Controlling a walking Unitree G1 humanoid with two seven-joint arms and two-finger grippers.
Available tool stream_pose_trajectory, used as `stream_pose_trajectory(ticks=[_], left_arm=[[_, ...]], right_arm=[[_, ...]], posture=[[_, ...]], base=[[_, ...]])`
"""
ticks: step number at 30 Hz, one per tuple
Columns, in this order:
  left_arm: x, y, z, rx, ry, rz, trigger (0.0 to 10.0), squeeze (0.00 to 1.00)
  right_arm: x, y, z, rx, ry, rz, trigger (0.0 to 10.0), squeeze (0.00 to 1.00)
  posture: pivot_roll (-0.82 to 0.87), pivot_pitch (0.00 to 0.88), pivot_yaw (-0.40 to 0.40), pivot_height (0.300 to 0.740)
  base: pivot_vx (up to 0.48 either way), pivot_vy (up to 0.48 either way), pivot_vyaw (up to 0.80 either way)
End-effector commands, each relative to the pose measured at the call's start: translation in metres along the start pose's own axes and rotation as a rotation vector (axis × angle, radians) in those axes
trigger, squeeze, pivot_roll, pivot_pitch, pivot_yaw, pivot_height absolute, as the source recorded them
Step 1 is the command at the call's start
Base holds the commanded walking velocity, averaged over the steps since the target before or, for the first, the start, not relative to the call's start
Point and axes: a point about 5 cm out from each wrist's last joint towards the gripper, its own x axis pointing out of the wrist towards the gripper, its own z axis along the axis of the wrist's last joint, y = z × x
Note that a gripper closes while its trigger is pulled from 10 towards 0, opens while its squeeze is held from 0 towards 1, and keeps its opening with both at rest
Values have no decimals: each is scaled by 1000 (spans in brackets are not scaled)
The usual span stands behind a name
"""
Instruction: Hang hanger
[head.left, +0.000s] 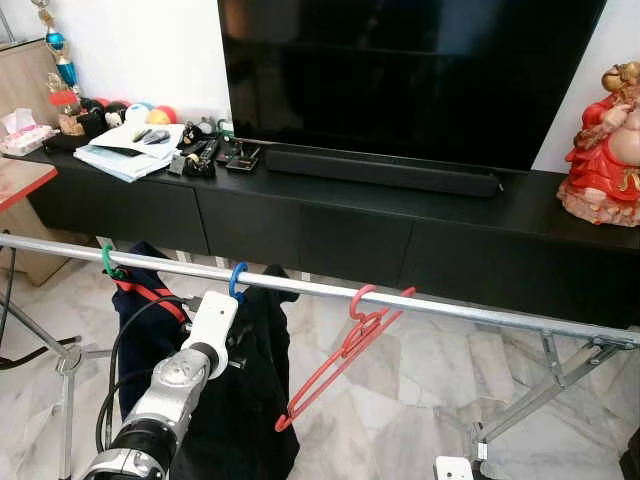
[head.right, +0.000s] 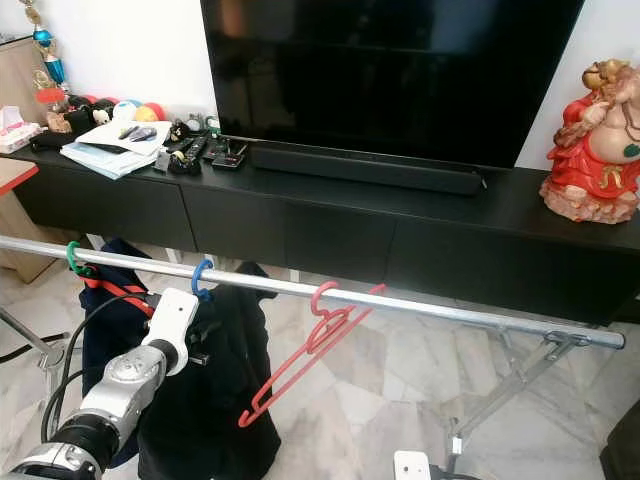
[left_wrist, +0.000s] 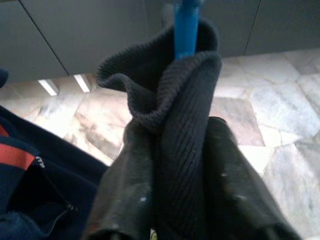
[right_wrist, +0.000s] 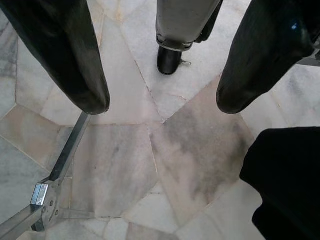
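- In the eye views the left gripper (head.left: 243, 345) is mostly hidden: its fingertips are buried in the dark garment (head.left: 245, 400), so from there the finger gap is hard to judge.
- The left wrist view makes it plain: the two black fingers (left_wrist: 125, 195) are pressed narrow on a fold of the garment's ribbed collar, just below the blue hanger (left_wrist: 186, 27).
- That blue hanger (head.left: 236, 280) is hooked over the metal rail (head.left: 450, 310), on its left part, carrying the dark garment.
- To its left a green hanger hook (head.left: 108, 262) sits on the rail with a navy and red garment (head.left: 140, 300).
- To the right, a red hanger (head.left: 345, 350) hangs bare and tilted from the rail.
- The right wrist view shows the right gripper (right_wrist: 162, 102) with fingers spread wide, holding nothing, above the marble floor (right_wrist: 165, 150) near a rack leg (right_wrist: 55, 175).
- Far behind stand a black cabinet (head.left: 330, 230), a television (head.left: 410, 70) and a red figurine (head.left: 605, 150), cut off at the right edge.
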Motion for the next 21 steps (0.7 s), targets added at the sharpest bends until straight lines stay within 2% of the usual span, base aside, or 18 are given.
stream_pose_trajectory(ticks=[1, 6, 14, 16, 19, 21], left_arm=[[0, 2, 6, -23, -39, 6, 10000, 1000], [-10, 4, 12, -61, -132, 13, 10000, 1000], [-27, 8, 13, -45, -180, -19, 10000, 1000], [-46, 18, 13, -46, -211, 11, 10000, 1000], [-56, 21, 8, -37, -199, 10, 10000, 1000], [-66, 28, -1, -67, -188, 7, 10000, 878]], right_arm=[[-1, -2, -4, 2, 20, -3, 10000, 0], [-1, -3, -3, 14, 14, -7, 10000, 0], [-1, -1, -6, 18, 16, -9, 10000, 0], [-2, -1, -9, 22, 19, -12, 10000, 0], [-2, -1, -10, 21, 22, -12, 10000, 0], [-2, -1, -11, 20, 23, -11, 10000, 0]], posture=[[123, 0, -13, 740], [115, 0, -5, 740], [110, 0, 5, 740], [106, 0, 10, 740], [106, 0, 12, 740], [105, 0, 14, 740]], base=[[0, 0, 0], [0, 0, 0], [0, 0, 0], [0, 0, 0], [0, 0, 0], [0, 0, 0]])
